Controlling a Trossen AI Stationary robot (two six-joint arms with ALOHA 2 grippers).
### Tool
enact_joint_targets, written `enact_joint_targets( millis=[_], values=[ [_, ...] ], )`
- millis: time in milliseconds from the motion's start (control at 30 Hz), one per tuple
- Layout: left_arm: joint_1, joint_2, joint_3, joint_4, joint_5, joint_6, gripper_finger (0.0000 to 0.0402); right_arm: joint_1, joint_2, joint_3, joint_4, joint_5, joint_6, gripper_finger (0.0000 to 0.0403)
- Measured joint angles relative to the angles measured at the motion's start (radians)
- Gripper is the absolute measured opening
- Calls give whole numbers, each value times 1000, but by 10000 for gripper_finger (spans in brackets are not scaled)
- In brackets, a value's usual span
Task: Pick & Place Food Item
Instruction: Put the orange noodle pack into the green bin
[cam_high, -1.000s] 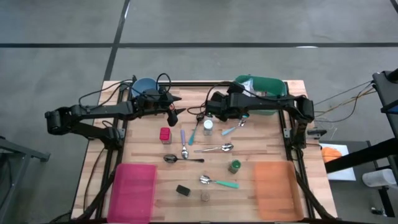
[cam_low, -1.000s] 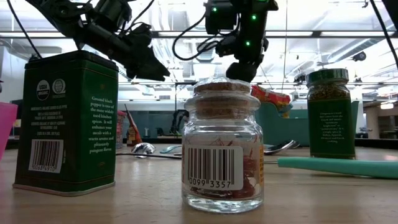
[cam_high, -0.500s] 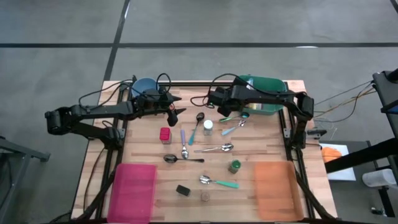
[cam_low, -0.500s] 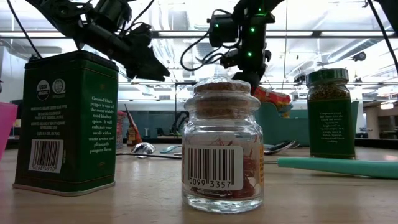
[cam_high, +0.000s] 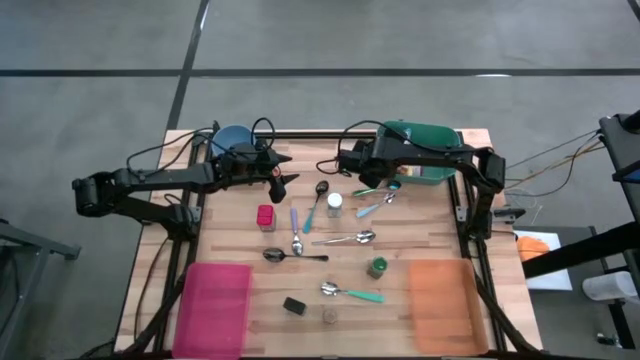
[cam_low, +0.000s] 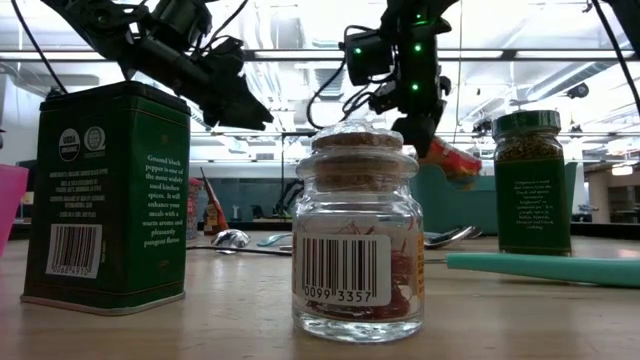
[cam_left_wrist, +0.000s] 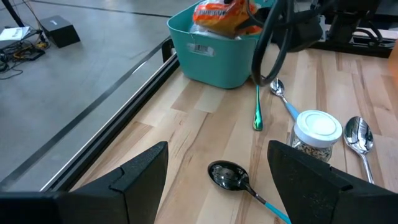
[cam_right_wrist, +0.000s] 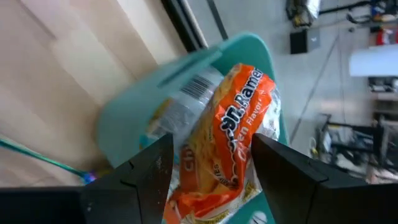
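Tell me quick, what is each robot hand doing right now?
Left gripper: fingers open, holding nothing, above the table.
Right gripper: fingers shut on the orange ramen packet, at the teal bin.

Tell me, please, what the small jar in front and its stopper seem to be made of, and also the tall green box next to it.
The small jar looks like clear glass: the room shows through it. Its stopper looks like cork, brown and grainy. The tall green box is probably printed tin with a semi-gloss finish and a rolled bottom rim, though coated card is possible.
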Motion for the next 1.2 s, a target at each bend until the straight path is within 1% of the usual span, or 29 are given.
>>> enact_joint_targets(
  millis=[133,467,767,1067,1200],
  values=[
    [0,0,0,0,0,0,276,-3,-9,0,-65,38,50,214],
    [0,0,0,0,0,-1,276,-51,-73,-34,-213,32,201,214],
    [0,0,0,-6,0,-3,276,-92,-184,-193,-206,1,263,214],
    [0,0,0,-20,0,-3,276,-107,-341,-355,-179,-26,346,214],
    [0,0,0,-25,0,-3,276,-106,-418,-407,-144,-25,385,214]
  ],
)
